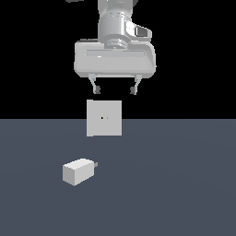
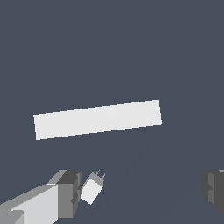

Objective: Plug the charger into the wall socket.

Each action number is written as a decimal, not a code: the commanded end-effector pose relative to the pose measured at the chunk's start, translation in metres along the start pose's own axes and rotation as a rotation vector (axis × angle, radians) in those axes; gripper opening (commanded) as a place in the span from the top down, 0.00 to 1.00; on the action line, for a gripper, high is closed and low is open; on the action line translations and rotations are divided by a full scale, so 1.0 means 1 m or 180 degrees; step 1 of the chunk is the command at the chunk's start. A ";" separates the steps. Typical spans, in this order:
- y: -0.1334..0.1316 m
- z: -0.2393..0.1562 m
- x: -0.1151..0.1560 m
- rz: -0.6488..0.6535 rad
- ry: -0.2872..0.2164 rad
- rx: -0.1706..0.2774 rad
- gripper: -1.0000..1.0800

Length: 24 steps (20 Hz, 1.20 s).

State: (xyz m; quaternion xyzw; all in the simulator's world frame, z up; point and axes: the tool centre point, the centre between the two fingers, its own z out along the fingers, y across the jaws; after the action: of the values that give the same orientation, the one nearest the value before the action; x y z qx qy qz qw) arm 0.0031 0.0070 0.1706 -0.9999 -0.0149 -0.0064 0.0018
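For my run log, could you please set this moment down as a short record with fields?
claw: open, empty, high above the floor
charger: lying on the floor, untouched, prongs toward the exterior view's right
wall socket: upright plate, two small holes near its centre, nothing plugged in
charger vs socket: apart; charger nearer the camera and to the exterior view's left
task state: charger not yet grasped

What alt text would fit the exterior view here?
An open gripper hangs empty above an upright white wall socket. The charger lies on the grey floor nearer the camera, prongs toward the exterior view's right.
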 end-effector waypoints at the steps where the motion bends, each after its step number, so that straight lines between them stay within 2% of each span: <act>1: 0.000 0.000 0.000 0.0000 0.0000 0.0000 0.04; 12: -0.003 0.012 -0.015 0.0227 0.0035 -0.0013 0.04; 24: -0.020 0.047 -0.056 0.0901 0.0139 -0.0053 0.04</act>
State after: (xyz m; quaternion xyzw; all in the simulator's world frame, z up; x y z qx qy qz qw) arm -0.0470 0.0223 0.1279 -0.9935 0.1112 -0.0256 -0.0047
